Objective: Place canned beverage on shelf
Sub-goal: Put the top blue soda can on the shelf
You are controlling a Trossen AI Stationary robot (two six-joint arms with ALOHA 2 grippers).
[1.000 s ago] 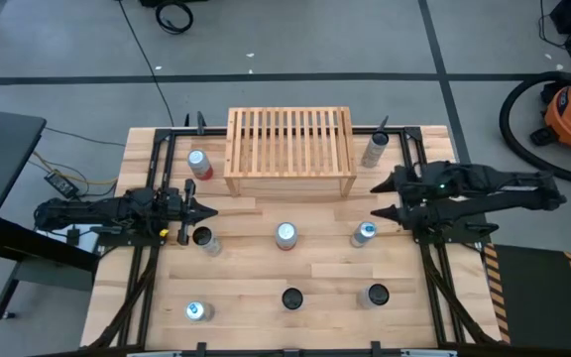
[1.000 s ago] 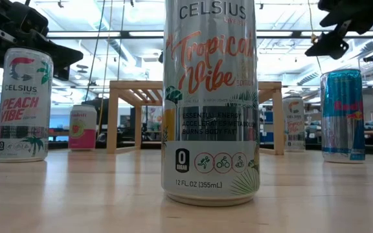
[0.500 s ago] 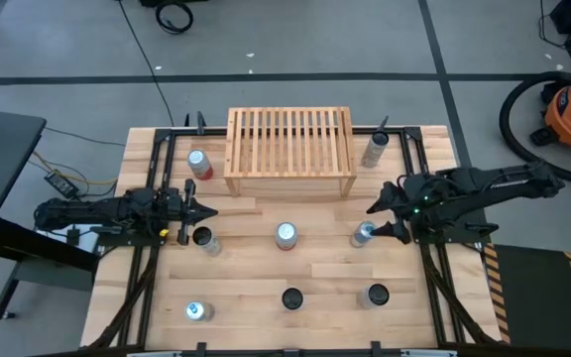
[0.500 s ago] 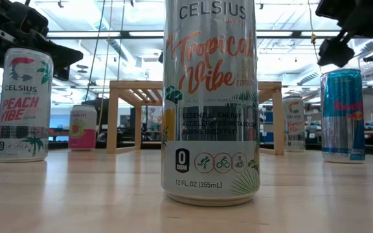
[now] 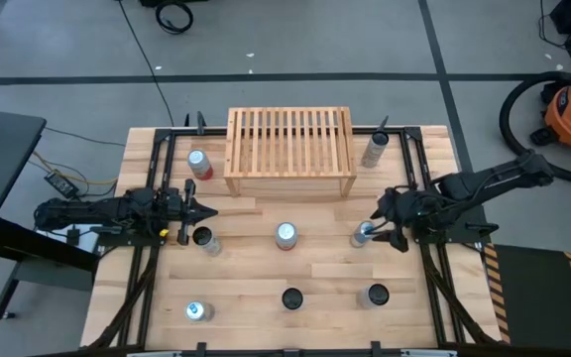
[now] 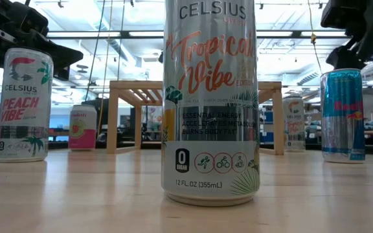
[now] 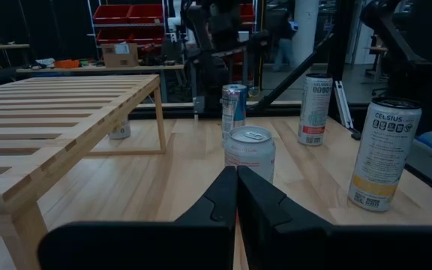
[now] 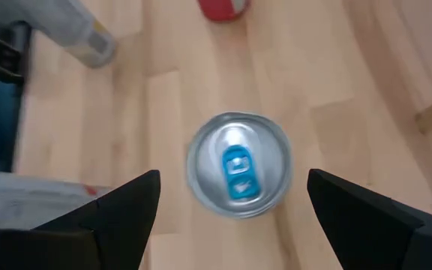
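The light wooden shelf with its slatted top stands at the table's far middle. A blue-and-silver can stands upright on the table to the near right of the shelf. My right gripper hangs open just above it and tips downward. In the right wrist view its fingers stand on either side of the can's top without touching it. My left gripper is shut and level at the table's left side, beside a dark-topped can; between its fingers there is nothing.
Several other cans stand about the table: a red one left of the shelf, a grey one right of it, one at the centre, and three near the front edge. Bare wood lies in front of the shelf.
My right gripper has swung toward the table's near edge, sunk and tipped downward, coming from beside the shelf's right end to above the blue can. No can has moved.
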